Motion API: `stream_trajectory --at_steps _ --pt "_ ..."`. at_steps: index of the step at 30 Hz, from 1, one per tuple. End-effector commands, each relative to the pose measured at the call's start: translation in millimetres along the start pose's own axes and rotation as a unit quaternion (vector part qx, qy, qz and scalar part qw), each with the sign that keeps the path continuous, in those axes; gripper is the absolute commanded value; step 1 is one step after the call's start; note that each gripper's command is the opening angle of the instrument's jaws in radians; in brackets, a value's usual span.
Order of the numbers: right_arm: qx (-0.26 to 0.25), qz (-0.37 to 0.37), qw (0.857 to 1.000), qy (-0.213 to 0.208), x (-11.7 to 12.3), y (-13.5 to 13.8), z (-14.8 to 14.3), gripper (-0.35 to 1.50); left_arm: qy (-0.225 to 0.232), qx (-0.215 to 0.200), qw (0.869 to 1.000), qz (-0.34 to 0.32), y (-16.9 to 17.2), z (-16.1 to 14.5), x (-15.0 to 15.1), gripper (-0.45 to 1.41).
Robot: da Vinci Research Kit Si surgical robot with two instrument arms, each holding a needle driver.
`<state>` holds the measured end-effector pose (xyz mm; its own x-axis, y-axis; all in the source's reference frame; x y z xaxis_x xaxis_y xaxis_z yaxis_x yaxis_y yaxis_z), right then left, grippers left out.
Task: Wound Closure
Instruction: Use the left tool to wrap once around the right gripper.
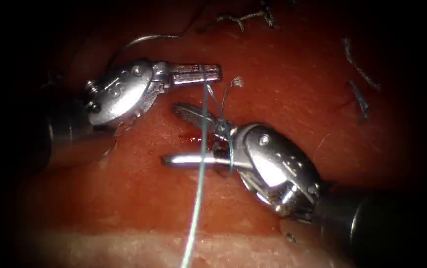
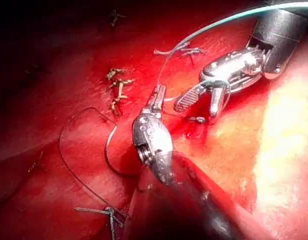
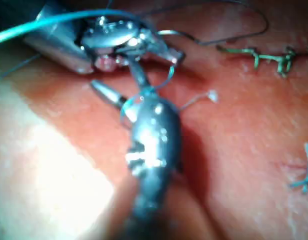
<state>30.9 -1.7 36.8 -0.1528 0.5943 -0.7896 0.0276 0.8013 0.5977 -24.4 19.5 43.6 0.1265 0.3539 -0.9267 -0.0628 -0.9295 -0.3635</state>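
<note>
The left hand [image 1: 208,72] is closed flat on the teal thread [image 1: 199,178], which runs in a nearly straight line from there toward the viewer, over the tissue [image 1: 293,74]. The right hand [image 1: 174,133] gapes wide, gripping nothing, with thread looped around its jaws' base. In the left wrist view the curved needle [image 2: 110,150] lies on the tissue behind the left tool, arc upright, held by neither; whether it pierces, I cannot tell.

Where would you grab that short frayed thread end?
Probably on its bare stretch just below the frayed tip: the thread end stands up off the tissue there. Come from the right tool, open and empty beside it; the left tool is shut on the thread. The needle lies on tissue.
</note>
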Motion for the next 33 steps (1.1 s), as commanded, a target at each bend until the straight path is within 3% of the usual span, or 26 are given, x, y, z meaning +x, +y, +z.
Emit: stream_trajectory --at_steps 1,12,18,33 --pt "0.002 0.003 1.0 0.005 -0.4 0.4 0.3 0.61 0.0 -0.002 1.0 0.0 -0.3 0.3 -0.6 -0.45" --pt "-0.022 0.065 0.996 0.063 -0.6 1.2 -0.9 0.61 0.0 -0.009 1.0 -0.002 1.3 -1.3 -1.3 -0.45" --pt "-0.064 0.11 0.988 0.086 -1.2 1.5 -1.1 0.59 -0.001 -0.01 1.0 -0.003 2.6 -1.2 -1.5 -0.45" --pt "-0.21 0.212 0.943 0.149 -1.7 1.5 -2.2 0.66 -0.004 -0.021 1.0 -0.002 5.3 -0.3 -1.4 -0.45"
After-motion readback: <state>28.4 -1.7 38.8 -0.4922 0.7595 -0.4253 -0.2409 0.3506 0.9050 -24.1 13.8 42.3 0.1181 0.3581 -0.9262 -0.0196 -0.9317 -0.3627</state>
